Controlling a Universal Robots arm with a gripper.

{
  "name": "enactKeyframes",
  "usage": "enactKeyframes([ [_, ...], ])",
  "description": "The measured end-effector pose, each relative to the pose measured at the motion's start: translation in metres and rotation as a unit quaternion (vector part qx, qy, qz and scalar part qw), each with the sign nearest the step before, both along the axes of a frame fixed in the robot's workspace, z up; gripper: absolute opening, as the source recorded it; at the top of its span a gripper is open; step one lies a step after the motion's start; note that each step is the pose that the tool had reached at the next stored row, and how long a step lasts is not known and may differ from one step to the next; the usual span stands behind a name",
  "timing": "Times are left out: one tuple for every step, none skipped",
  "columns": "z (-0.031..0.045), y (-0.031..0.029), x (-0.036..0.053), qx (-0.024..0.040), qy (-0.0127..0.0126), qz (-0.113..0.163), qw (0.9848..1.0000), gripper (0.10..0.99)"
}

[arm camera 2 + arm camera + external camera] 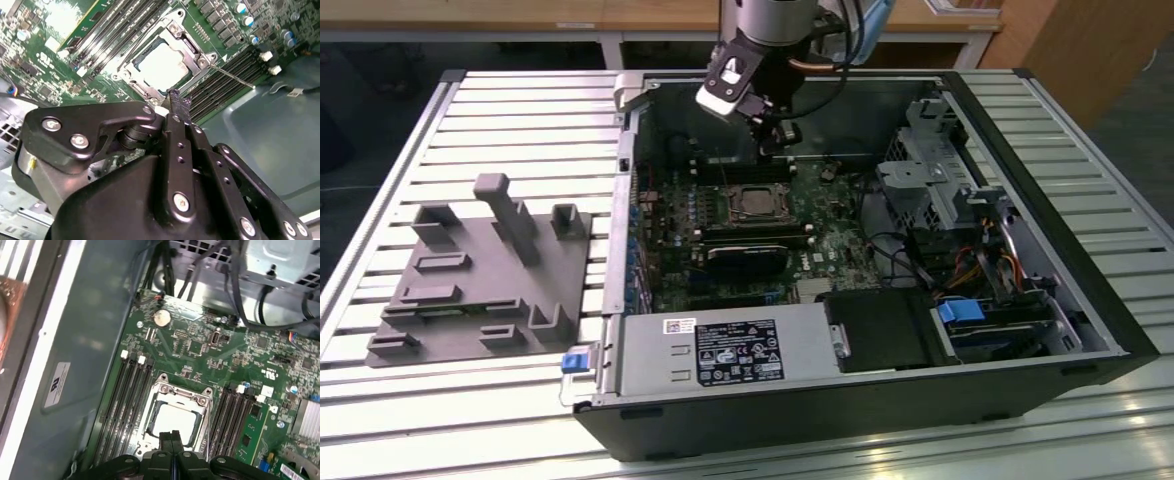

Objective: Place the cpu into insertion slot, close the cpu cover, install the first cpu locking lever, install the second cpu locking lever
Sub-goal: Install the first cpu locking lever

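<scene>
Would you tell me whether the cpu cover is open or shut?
Shut: the cpu cover lies flat, framing the cpu, in both wrist views.

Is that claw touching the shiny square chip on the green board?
Apart. In the exterior view the gripper ends short of the cpu, with a strip of the circuit board showing between them.

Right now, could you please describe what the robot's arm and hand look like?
The arm ends in a silver-grey cylindrical segment, with dark and light-blue cables running beside it and a white block mounted at the wrist. The hand is matte black: jointed linkage bars dotted with silver screw heads, narrowing to two slim flat fingers.
</scene>
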State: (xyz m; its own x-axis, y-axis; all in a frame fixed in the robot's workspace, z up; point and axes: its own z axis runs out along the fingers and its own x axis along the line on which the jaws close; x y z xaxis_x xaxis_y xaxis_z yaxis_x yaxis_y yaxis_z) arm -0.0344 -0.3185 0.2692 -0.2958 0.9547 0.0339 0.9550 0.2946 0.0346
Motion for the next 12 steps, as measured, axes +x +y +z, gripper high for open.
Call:
enactKeyframes([
  [0.0,0.0,0.0,0.0,0.0,0.005,1.0,0.118],
  [0.0,0.0,0.0,0.0,0.0,0.009,1.0,0.118],
  [0.0,0.0,0.0,0.0,0.0,0.012,0.9999,0.118],
  [0.0,0.0,0.0,0.0,0.0,0.016,0.9999,0.118],
  [0.0,0.0,0.0,0.0,0.0,0.019,0.9998,0.118],
  [0.0,0.0,0.0,0.0,0.0,0.023,0.9997,0.118],
  [0.0,0.0,0.0,0.0,0.0,0.026,0.9997,0.118],
  [0.0,0.0,0.0,0.0,0.0,0.03,0.9996,0.118],
  [0.0,0.0,0.0,0.0,0.0,0.034,0.9994,0.118],
  [0.0,0.0,0.0,0.0,0.0,0.039,0.9992,0.118],
  [0.0,0.0,0.0,0.0,0.0,0.045,0.999,0.118],
  [0.0,0.0,0.0,0.0,0.0,0.052,0.9986,0.118],
])
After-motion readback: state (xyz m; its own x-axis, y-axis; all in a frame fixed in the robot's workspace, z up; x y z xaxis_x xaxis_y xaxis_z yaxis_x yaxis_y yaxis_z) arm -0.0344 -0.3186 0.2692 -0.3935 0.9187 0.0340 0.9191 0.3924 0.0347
